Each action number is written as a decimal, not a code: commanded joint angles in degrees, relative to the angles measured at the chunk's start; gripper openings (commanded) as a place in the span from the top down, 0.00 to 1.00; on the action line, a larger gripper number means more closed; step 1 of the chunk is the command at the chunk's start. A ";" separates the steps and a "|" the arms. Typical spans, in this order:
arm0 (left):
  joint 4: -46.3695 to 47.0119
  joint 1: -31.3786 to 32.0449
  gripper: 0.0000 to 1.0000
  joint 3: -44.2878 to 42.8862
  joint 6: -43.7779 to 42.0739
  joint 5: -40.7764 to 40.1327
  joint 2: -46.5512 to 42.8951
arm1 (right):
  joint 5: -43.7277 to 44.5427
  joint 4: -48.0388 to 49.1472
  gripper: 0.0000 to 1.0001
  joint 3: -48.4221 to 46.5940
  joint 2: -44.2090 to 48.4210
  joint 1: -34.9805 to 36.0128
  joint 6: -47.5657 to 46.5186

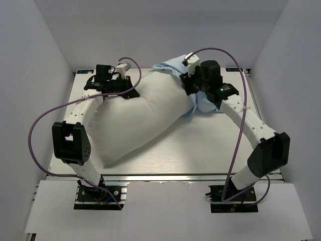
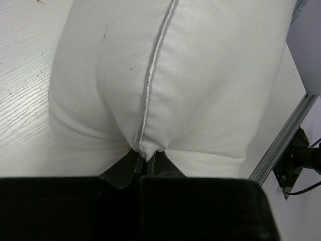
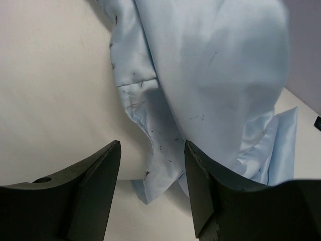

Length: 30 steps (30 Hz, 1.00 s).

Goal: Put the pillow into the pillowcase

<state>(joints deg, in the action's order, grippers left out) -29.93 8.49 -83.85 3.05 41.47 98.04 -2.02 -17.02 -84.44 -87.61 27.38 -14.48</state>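
Note:
The plump white pillow [image 1: 135,120] lies slantwise across the table, from the near left to the far middle. My left gripper [image 1: 125,88] is at its far left edge, shut on the pillow's seam [image 2: 145,156]; the pillow [image 2: 165,75] fills the left wrist view. The light blue pillowcase [image 1: 168,68] is bunched over the pillow's far right corner and spills onto the table. My right gripper [image 1: 189,86] hovers over it, open. Between the fingers of the right gripper [image 3: 153,150], a loose hem of the pillowcase [image 3: 215,75] hangs beside the pillow [image 3: 55,90], not pinched.
The pale table [image 1: 210,145] shows bare wood to the right of the pillow and near the front edge. White walls enclose the back and both sides. Purple cables loop out from both arms. The table's metal edge rail [image 2: 281,145] runs close to the pillow in the left wrist view.

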 commanded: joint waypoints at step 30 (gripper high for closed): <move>-2.59 1.35 1.00 -0.60 2.05 4.84 0.92 | -12.30 -4.08 1.00 -16.97 -9.59 7.24 4.98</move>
<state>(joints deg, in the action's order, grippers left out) -29.52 8.47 -83.74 4.19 42.33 98.08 -9.23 -22.26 -95.88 -97.89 30.81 -12.67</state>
